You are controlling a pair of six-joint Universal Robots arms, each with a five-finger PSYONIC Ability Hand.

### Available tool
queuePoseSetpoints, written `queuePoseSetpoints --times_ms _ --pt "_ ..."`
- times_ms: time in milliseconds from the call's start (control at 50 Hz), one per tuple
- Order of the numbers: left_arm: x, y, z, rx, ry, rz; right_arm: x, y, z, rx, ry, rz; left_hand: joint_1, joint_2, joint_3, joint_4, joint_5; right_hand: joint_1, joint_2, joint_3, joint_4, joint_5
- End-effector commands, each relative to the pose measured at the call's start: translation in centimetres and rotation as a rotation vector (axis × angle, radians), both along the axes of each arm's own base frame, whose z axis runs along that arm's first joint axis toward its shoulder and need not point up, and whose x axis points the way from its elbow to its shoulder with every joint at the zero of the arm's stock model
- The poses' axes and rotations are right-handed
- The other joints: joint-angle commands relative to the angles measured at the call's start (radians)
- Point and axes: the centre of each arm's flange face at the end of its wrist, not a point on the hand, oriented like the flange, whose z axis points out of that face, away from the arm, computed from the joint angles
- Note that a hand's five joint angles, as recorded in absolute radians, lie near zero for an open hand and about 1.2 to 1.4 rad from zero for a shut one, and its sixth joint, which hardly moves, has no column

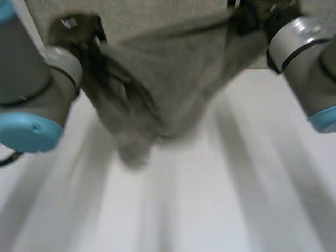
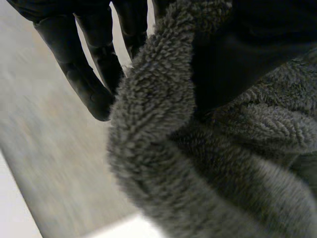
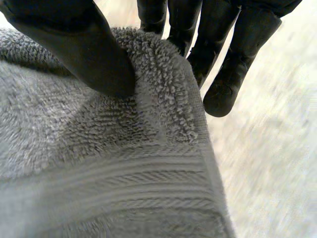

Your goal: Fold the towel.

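A grey terry towel (image 1: 157, 89) hangs in the air between my two arms, stretched along its upper edge and sagging to a bunched low point above the table. My left hand (image 2: 94, 74) pinches one upper end: its thumb presses on the front of the towel (image 2: 198, 163) and its fingers lie behind the fold. At the other upper end my right hand (image 3: 84, 44) does the same, with its thumb on the pile of the towel (image 3: 99, 163) near the woven band and its fingers behind the edge.
The white table (image 1: 220, 199) lies under the hanging towel. A grey mottled surface shows behind it. My left arm (image 1: 31, 89) and right arm (image 1: 310, 58) flank the towel at either side.
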Motion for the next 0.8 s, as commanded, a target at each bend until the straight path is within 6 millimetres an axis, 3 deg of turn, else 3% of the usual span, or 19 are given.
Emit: queuePoseSetpoints --times_ms 20,40,60,80,100,140,160,200,220,300,320,360,480,660,800 --pt "0.8 0.5 1.5 -0.064 0.030 0.002 -0.7 2.1 0.3 -0.065 0.059 0.023 -0.173 -0.206 -0.284 -0.252 -0.379 0.069 0.058 0.065 0.055 0.068" --pt "0.8 0.7 0.2 -0.030 0.009 -0.010 -0.5 2.7 -1.4 -0.029 0.133 0.054 -0.217 -0.250 -0.329 -0.296 -0.423 0.069 0.058 0.065 0.055 0.068" --pt "0.8 0.7 0.2 -0.030 0.009 -0.010 -0.5 2.7 -1.4 -0.029 0.133 0.054 -0.217 -0.250 -0.329 -0.297 -0.424 0.069 0.058 0.065 0.055 0.068" --pt "0.7 0.9 -1.3 0.013 -0.018 -0.031 -0.3 3.4 -3.3 0.012 0.206 0.088 -0.267 -0.300 -0.378 -0.346 -0.473 0.069 0.058 0.065 0.055 0.068" --pt "0.7 0.9 -1.4 0.013 -0.018 -0.031 -0.3 3.4 -3.3 0.012 0.207 0.088 -0.267 -0.300 -0.379 -0.347 -0.474 0.069 0.058 0.065 0.055 0.068" --pt "0.6 1.8 -5.0 0.117 -0.074 -0.085 -0.1 4.8 -7.3 0.089 0.352 0.142 -0.439 -0.473 -0.551 -0.519 -0.646 0.069 0.058 0.065 0.055 0.068" --pt "0.6 1.8 -5.0 0.117 -0.074 -0.086 -0.1 4.8 -7.3 0.089 0.352 0.142 -0.440 -0.474 -0.552 -0.520 -0.647 0.069 0.058 0.065 0.055 0.068" --pt "0.5 3.3 -8.9 0.231 -0.133 -0.154 -0.5 5.9 -10.6 0.143 0.469 0.158 -0.592 -0.625 -0.704 -0.672 -0.799 0.069 0.058 0.065 0.055 0.068" --pt "0.5 3.3 -9.0 0.232 -0.133 -0.154 -0.5 5.9 -10.6 0.144 0.470 0.158 -0.593 -0.626 -0.705 -0.673 -0.799 0.069 0.058 0.065 0.055 0.068" --pt "0.9 5.7 -13.5 0.378 -0.194 -0.224 -1.3 6.4 -13.9 0.185 0.583 0.153 -0.649 -0.682 -0.761 -0.728 -0.855 0.069 0.058 0.065 0.055 0.068" --pt "0.9 5.7 -13.5 0.379 -0.194 -0.224 -1.3 6.4 -13.9 0.185 0.583 0.153 -0.649 -0.682 -0.761 -0.728 -0.855 0.069 0.058 0.065 0.055 0.068" --pt "1.5 7.1 -15.5 0.454 -0.222 -0.240 -1.9 5.6 -14.8 0.205 0.608 0.123 -0.701 -0.735 -0.813 -0.781 -0.908 0.069 0.058 0.065 0.055 0.068" --pt "2.0 8.5 -16.5 0.501 -0.240 -0.246 -4.5 2.7 -14.7 0.239 0.604 0.007 -0.760 -0.794 -0.872 -0.840 -0.967 0.069 0.058 0.065 0.055 0.068" --pt "1.9 8.3 -14.0 0.404 -0.201 -0.247 -5.5 -0.5 -15.8 0.282 0.610 -0.102 -1.066 -1.099 -1.178 -1.145 -1.272 0.069 0.058 0.065 0.055 0.068" --pt "1.7 7.9 -14.0 0.375 -0.191 -0.243 -7.0 -4.7 -18.6 0.357 0.625 -0.206 -1.210 -1.243 -1.321 -1.289 -1.416 0.069 0.058 0.065 0.055 0.068"
